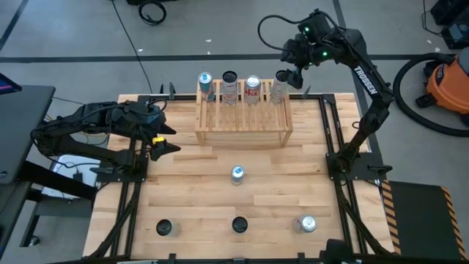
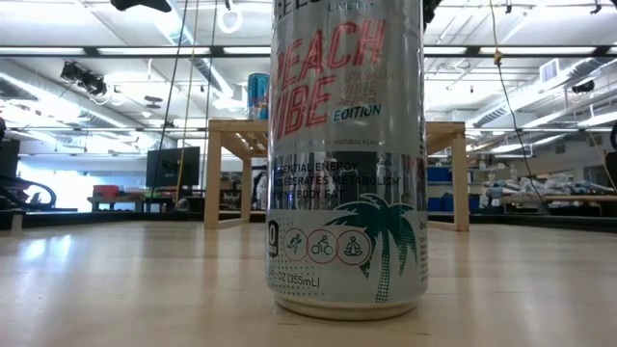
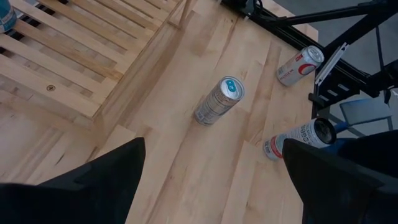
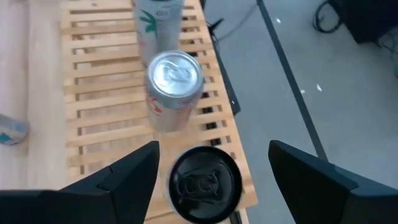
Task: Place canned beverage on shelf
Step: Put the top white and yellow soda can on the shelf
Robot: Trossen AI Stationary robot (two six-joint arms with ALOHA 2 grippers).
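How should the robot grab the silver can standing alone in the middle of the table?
Grip the silver can around its round side wall, near the upper half, probably coming straight down from above with an open pincer. It stands upright with bare table all around it, so nothing blocks either finger.

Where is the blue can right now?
In the high view the blue can stands upright on the shelf, at the left end of a row of four cans, next to a dark-topped can.

Right gripper (image 1: 287,76) extended, fingers (image 4: 130,171) spread wide. Left gripper (image 1: 163,141) parked aside, fingers (image 3: 106,177) apart.
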